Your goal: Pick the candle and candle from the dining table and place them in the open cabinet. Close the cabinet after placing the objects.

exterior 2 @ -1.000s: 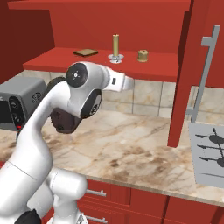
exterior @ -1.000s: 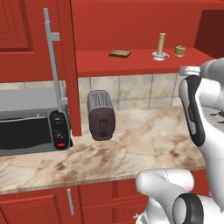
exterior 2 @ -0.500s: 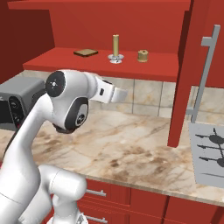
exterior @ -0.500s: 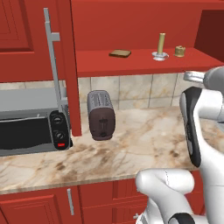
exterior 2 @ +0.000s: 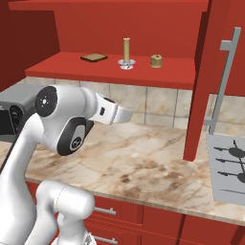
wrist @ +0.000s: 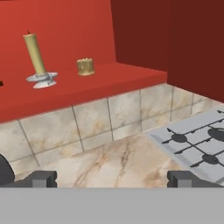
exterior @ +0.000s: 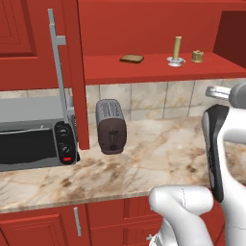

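Both candles stand on the red inner shelf [exterior: 144, 69] of the open cabinet. The slim olive-gold stick candle [exterior: 177, 47] [exterior 2: 126, 49] [wrist: 34, 53] is upright on its clear dish. The squat brass-gold candle [exterior: 197, 56] [exterior 2: 156, 61] [wrist: 85, 66] sits just to its right. My gripper [wrist: 113, 179] is open and holds nothing. It hovers over the counter, below and well back from the shelf, pointing forward and slightly down toward the backsplash. The dining table is out of view.
A flat brown slab [exterior: 131, 58] lies left of the candles. Both cabinet doors [exterior: 77, 72] [exterior 2: 210, 76] hang open, bar handles [exterior: 58, 72] [exterior 2: 225, 81] outward. A toaster [exterior: 111, 126] and toaster oven [exterior: 33, 144] sit on the marbled counter [exterior 2: 143, 162]; the stove [wrist: 197, 144] is at right.
My arm has drawn back and lowered away from the shelf, the elbow swinging outward. The candles have not moved and the gripper has stayed open.
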